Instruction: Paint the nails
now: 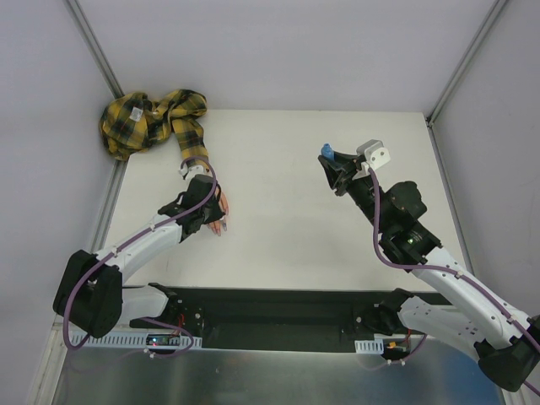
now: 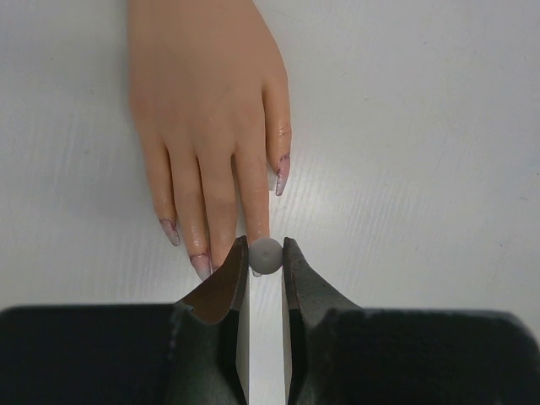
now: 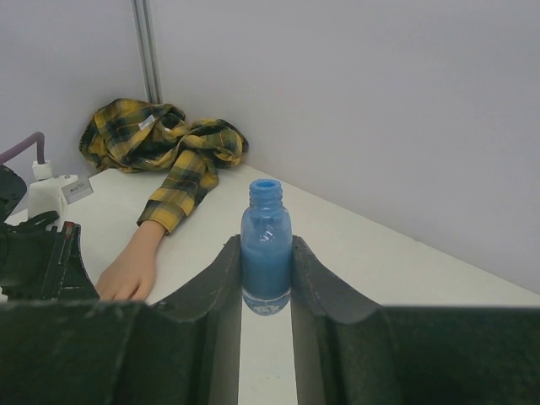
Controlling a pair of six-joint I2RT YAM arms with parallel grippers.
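The left gripper (image 2: 265,246) is clamped on a small grey cap (image 2: 267,256), right at the tip of one finger of the hand (image 2: 202,93), which lies flat on the table (image 2: 422,169). The right gripper (image 3: 266,246) grips the open bottle (image 3: 266,228), well apart from the hand. The risk is that the cap hides that fingertip and whatever hangs below, so a blind stroke could smear skin or nudge the loose hand. The nails (image 2: 282,175) in view are long, glossy and pinkish-purple, patchy at their edges.
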